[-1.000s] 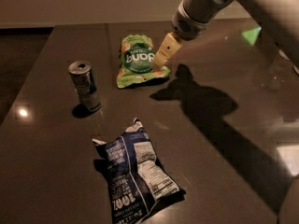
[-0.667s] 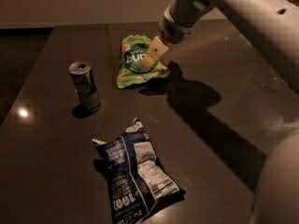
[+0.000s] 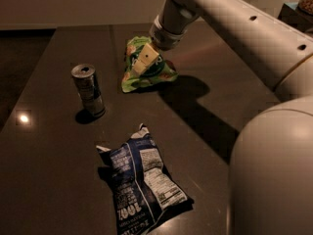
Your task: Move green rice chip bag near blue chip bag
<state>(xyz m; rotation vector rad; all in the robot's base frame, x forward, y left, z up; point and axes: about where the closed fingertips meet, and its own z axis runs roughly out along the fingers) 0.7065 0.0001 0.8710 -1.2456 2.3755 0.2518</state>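
Dark desk (image 3: 44,180), dim light, one bright glint near its left edge.

My gripper (image 3: 145,58) is low over the far middle of the desk, right on top of the green rice chip bag (image 3: 165,73). Its pale end covers part of the bag's dark round logo. It is open, not clenched on the pouch, but actual contact is unclear from this angle. My arm (image 3: 234,18) comes in from the upper right. It is pale, with small dark holes along it, and throws a heavy shadow (image 3: 195,111) across the desk toward the near right.

Green rice chip bag: lying crumpled at the far middle, with a lower-left corner poking out past the gripper.

Blue chip bag (image 3: 142,180): near middle of the desk, lying flat and creased, white nutrition panel facing up, white lettering upside down to the camera. The two bags are well apart.

Drink can (image 3: 88,89): upright, left of the green bag, near it but not touching. It sits farther back than the blue bag and off to that bag's left.
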